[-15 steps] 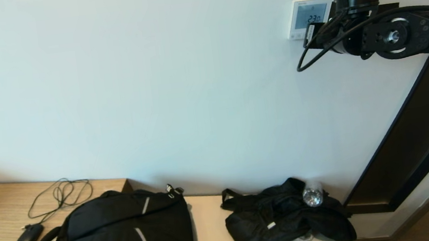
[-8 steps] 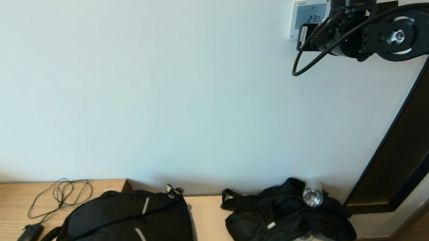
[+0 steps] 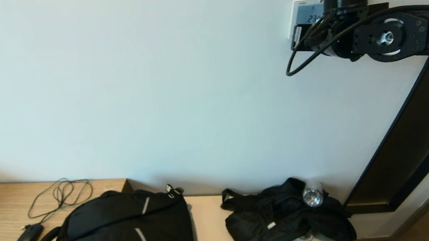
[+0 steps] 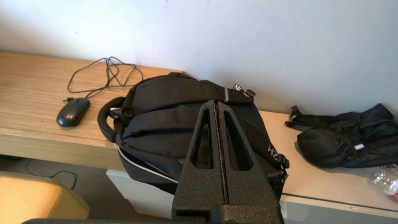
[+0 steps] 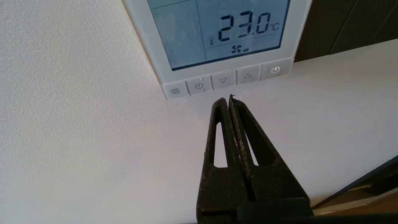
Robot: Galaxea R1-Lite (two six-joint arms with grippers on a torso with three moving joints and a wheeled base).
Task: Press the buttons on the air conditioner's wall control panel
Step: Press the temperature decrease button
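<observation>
**Closing on the button row**

Head view: right gripper raised against the control panel.

Right wrist view: jaws pressed together, tip just below the down-arrow button. Best nudged upward, then pushed straight in.

Left wrist view: left gripper parked, jaws pressed together.

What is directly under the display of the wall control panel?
Under the display of the wall control panel runs a row of five buttons: menu, clock, down, up, power. The right gripper, fingers closed, points just below them. In the head view the arm hides them.
</observation>
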